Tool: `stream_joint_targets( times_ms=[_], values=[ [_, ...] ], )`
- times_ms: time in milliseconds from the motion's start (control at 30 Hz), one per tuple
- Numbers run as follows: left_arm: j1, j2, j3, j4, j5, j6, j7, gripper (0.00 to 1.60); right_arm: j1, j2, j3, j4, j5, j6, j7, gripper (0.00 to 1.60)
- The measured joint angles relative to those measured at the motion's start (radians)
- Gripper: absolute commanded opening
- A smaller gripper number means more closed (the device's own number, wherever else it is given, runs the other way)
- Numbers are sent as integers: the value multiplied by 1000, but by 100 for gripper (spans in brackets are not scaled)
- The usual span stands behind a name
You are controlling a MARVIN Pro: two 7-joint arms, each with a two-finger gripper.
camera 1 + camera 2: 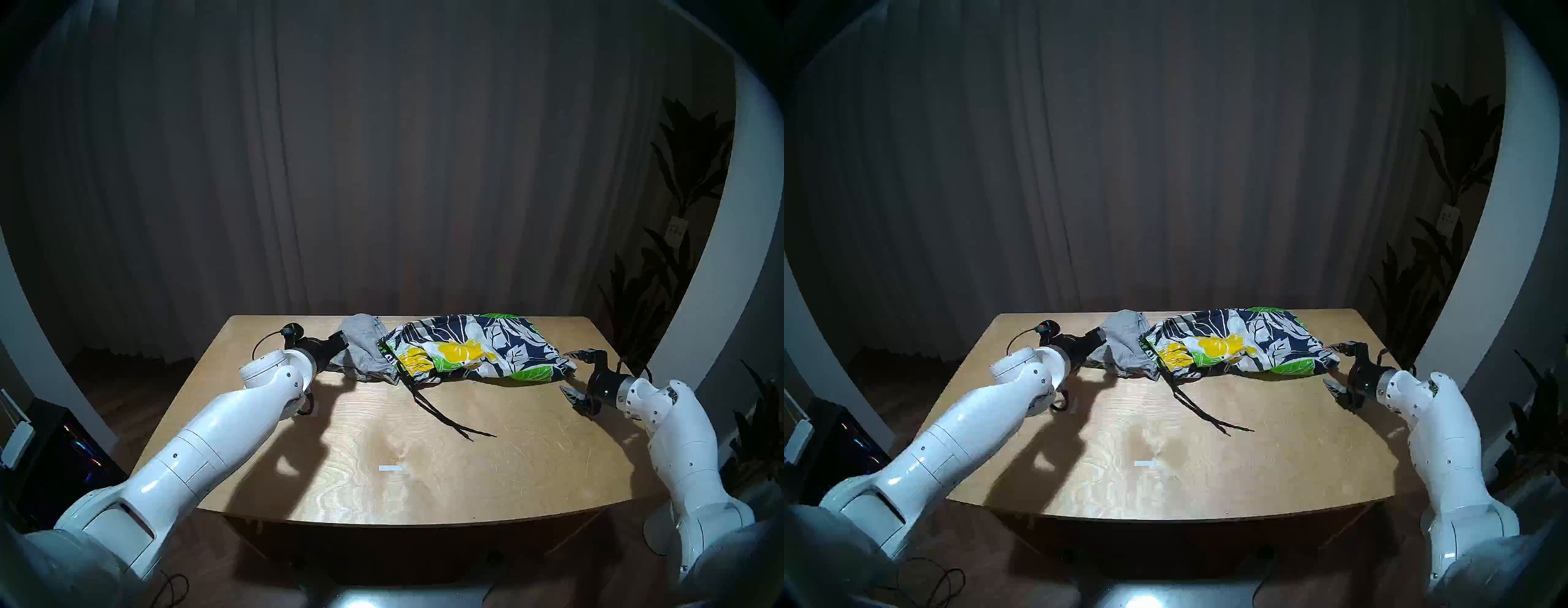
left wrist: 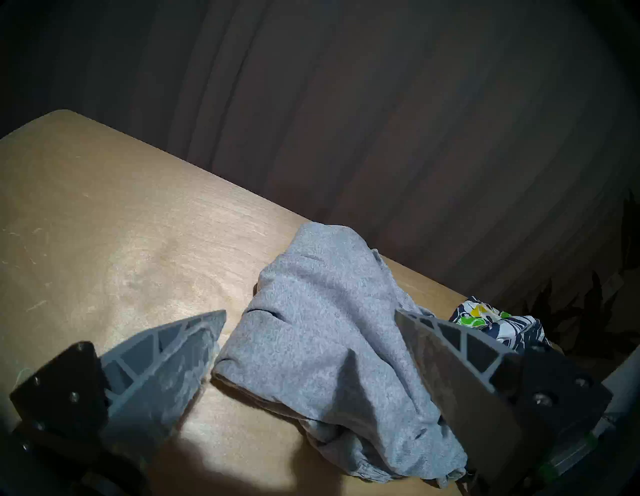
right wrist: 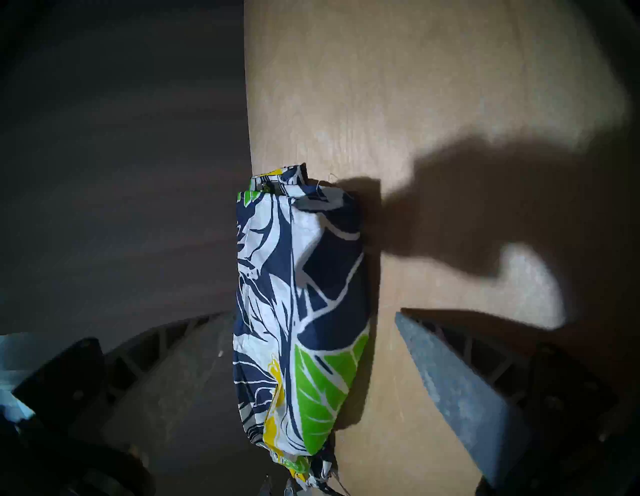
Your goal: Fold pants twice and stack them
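Shorts, 2 pairs, lie bunched along the far edge of the light plywood table [image 1: 424, 467]; we see the plain heather-grey jersey shorts [image 1: 365, 352] crumpled at far centre-left, touching the navy-and-white floral shorts with green and yellow leaves [image 1: 479, 352], which stretch to the right; neither pair is folded, and they are not stacked. A black drawstring [image 1: 441, 412] trails from the floral pair toward the near side. Our left gripper [image 2: 308, 350] sits at the grey heap, its 2 grey ribbed fingers [image 2: 180, 360] spread wide, one on either side of the cloth, pinching nothing; its right finger hovers above the fabric. Our right gripper [image 1: 570, 373] hovers at the right end of the floral pair, fingers [image 3: 450, 381] spread wide with the printed cloth between them, not clamped.
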Motion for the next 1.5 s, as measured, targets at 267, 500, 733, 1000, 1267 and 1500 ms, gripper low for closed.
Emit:
stream_joint_targets(
  times_ms=[267,500,733,1000,1267,1500],
  values=[
    [4,11,-2,2,1,-1,-1,160,-30,-20,5,-61,4,-9,10,160],
    [8,21,-3,3,2,-1,-3,160,-54,-32,13,-133,4,-22,22,160],
    [13,31,-6,4,2,-2,-4,160,-76,-33,33,-206,3,-41,31,160],
    [18,41,-10,5,2,-3,-6,160,-119,-24,65,-273,-8,-75,31,160],
    [18,52,-27,3,2,-12,-12,160,-180,-26,86,-323,-36,-109,27,160],
    [17,62,-45,-3,2,-22,-20,160,-237,-44,94,-366,-58,-138,19,160]
  ],
)
